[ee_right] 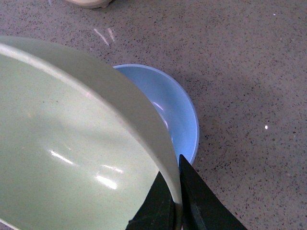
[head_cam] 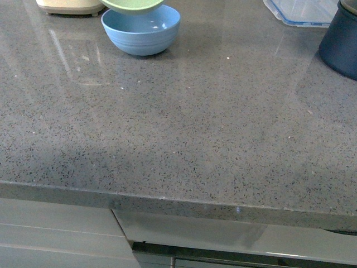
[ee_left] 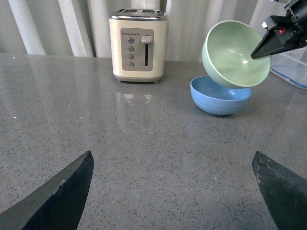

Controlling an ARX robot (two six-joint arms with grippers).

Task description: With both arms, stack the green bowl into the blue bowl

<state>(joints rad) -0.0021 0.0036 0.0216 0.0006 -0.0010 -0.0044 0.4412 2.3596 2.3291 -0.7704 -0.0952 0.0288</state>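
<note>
The pale green bowl (ee_left: 234,55) hangs tilted just above the sky-blue bowl (ee_left: 219,96), which stands on the grey counter. My right gripper (ee_right: 170,184) is shut on the green bowl's rim (ee_right: 144,120), one finger inside and one outside; in the left wrist view the right gripper (ee_left: 261,48) shows as a black wedge at that rim. In the front view only the green bowl's underside (head_cam: 134,5) shows over the blue bowl (head_cam: 141,29). My left gripper (ee_left: 172,163) is open, low over bare counter, well short of both bowls.
A cream toaster (ee_left: 138,45) stands at the back, beside the bowls. A dark navy pot (head_cam: 340,42) and a clear lidded container (head_cam: 301,11) sit at the far right. The counter's front edge (head_cam: 178,204) runs above drawers.
</note>
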